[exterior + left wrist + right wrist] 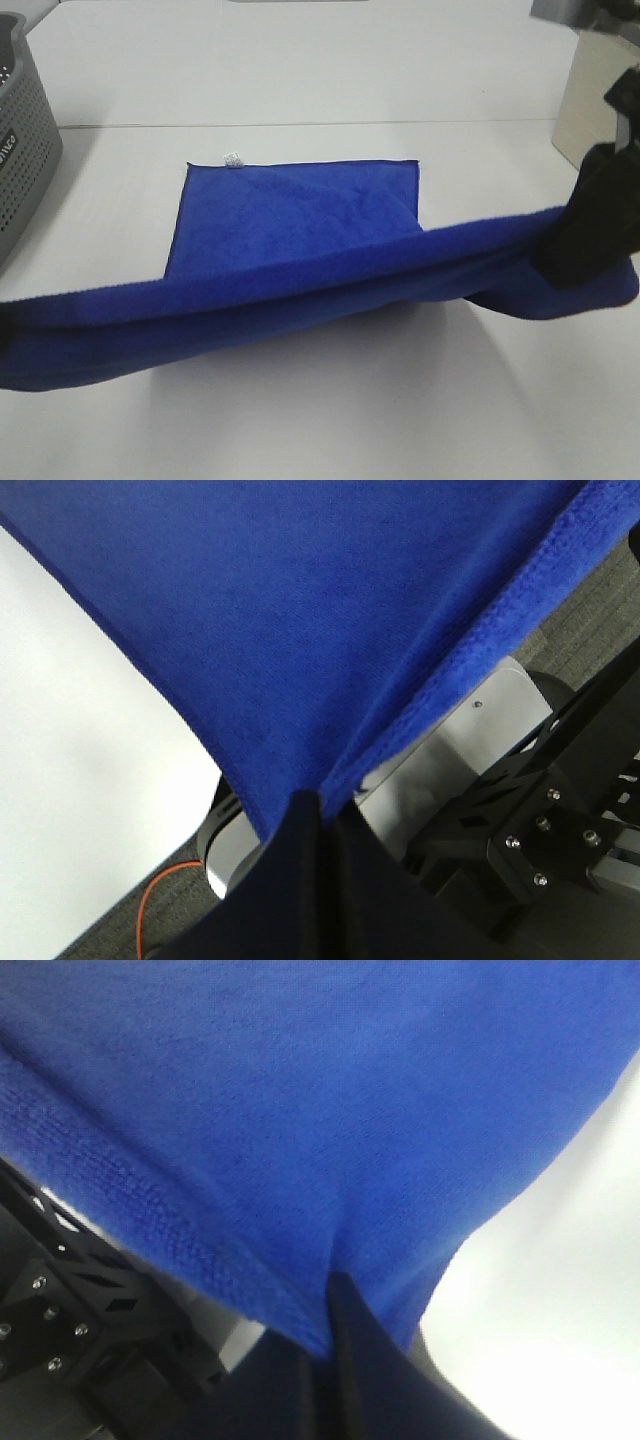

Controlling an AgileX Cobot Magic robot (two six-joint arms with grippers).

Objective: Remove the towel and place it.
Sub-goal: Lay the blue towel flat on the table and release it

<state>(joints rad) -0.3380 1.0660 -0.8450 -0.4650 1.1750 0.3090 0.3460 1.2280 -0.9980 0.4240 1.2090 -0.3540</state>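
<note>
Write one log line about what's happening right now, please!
left end effector: shut on towel | right end effector: shut on towel | towel: stretched between both, raised over table | basket: at left

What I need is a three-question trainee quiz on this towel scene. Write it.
1. True or false: the left fingers and right fingers are both shut on the towel, which is stretched between them above the table.
2. What stands at the table's left edge in the high view? A. a grey perforated basket B. a red bowl C. a bottle
3. Fill in: the blue cloth lying flat behind carries a small white ___ on its far edge.
Key: 1 true; 2 A; 3 tag.
</note>
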